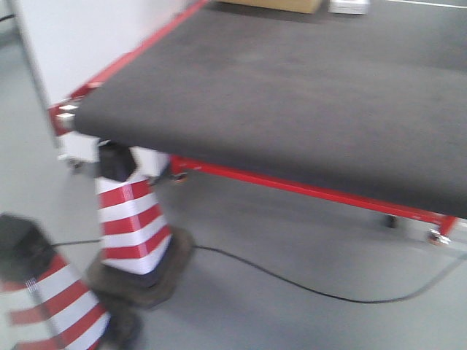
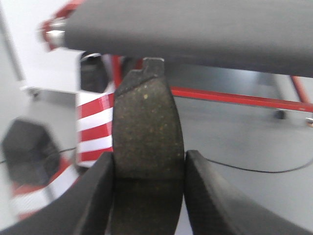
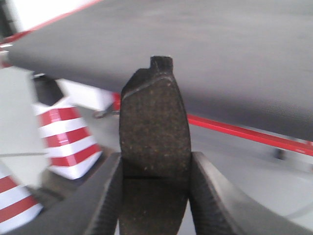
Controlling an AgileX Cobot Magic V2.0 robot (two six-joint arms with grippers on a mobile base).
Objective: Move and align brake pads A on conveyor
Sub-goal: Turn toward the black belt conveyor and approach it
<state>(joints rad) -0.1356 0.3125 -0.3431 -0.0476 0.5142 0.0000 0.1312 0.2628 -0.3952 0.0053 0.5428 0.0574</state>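
Note:
My left gripper is shut on a dark grey brake pad, held lengthwise and pointing forward, in the air in front of the conveyor. My right gripper is shut on a second brake pad with a thin groove across its middle, also short of the conveyor. In the front view the dark belt of the conveyor with its red edge stripe fills the upper part. No pads lie on the visible belt. Neither gripper shows in the front view.
Two red-and-white striped cones stand on the grey floor at the conveyor's near left corner, one under the belt edge and one at the bottom left. A black cable runs across the floor. A red frame rail runs under the belt.

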